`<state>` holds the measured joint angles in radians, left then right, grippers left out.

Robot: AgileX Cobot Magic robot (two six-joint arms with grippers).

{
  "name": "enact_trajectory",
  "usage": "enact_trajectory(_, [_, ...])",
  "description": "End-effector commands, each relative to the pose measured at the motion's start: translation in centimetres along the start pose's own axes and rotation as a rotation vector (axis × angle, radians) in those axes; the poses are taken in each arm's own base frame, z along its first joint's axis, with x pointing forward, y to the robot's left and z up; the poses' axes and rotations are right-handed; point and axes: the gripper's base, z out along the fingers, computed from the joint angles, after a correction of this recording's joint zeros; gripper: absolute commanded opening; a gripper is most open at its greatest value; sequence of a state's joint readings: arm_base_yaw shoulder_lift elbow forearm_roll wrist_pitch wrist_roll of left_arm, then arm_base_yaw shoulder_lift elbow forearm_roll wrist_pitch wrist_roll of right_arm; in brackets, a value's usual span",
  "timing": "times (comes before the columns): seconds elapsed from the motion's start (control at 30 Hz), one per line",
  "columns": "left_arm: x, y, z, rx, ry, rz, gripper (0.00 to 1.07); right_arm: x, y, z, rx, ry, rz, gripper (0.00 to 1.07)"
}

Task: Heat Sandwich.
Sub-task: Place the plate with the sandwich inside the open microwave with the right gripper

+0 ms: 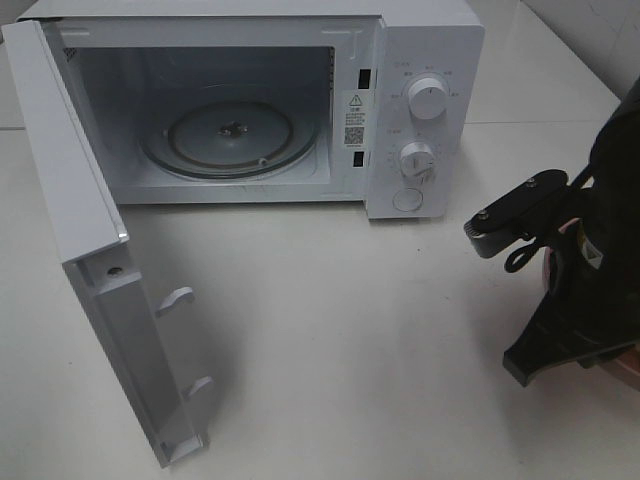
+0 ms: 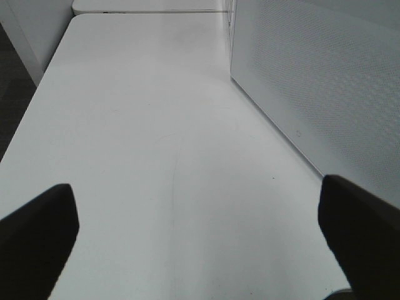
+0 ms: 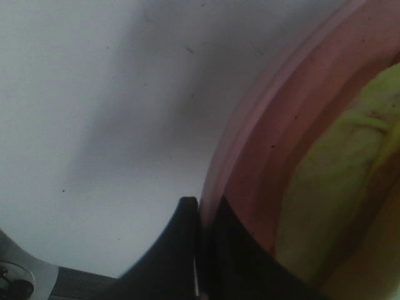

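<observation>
White tabletop (image 1: 350, 350) leads to the open microwave (image 1: 430, 60), so the right gripper (image 3: 203, 250), jaws pinching the pink plate (image 3: 250, 156) by its rim with the sandwich (image 3: 337, 187) just past them, should carry it level; the left gripper (image 2: 200, 231) gapes wide.

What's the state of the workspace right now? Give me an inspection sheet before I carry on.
Surface: white table, faint marks only.
Job's things: microwave with its door wide open and nothing on the glass turntable; sandwich lying on the pink plate, near the table's right side.
Clutter: nothing seen.
Grippers: right gripper shut on the pink plate's rim; left gripper open, above the table beside the door, holding nothing.
Cables: short black loop on the right arm.
Surroundings: dark floor beside the table.
</observation>
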<state>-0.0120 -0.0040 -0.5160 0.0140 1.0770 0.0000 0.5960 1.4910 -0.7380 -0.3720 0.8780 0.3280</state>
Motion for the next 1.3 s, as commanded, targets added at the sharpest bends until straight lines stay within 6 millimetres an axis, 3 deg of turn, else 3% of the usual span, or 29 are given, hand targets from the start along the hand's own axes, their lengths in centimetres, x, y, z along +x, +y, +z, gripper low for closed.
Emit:
enact_trajectory(0.03, [0.1, 0.0, -0.3, -0.004, -0.029, 0.000, 1.00, 0.5, 1.0, -0.8, 0.022, -0.017, -0.077, 0.00])
enact_trajectory(0.3, [0.1, 0.0, -0.3, -0.004, -0.029, 0.000, 1.00, 1.0, 4.1, -1.8, 0.031, -0.049, -0.266, 0.00])
enact_trajectory(0.63, [0.1, 0.0, -0.3, -0.004, -0.029, 0.000, 1.00, 1.8, 6.5, -2.6, 0.043, -0.075, -0.483, 0.00])
enact_trajectory(0.93, [0.1, 0.0, -0.3, -0.004, -0.029, 0.000, 1.00, 1.8, 7.1, -2.7, 0.044, -0.099, -0.720, 0.00])
enact_trajectory(1.3, [0.1, 0.0, -0.3, -0.004, -0.029, 0.000, 1.00, 1.0, 7.7, -2.9, 0.024, -0.213, -0.873, 0.00])
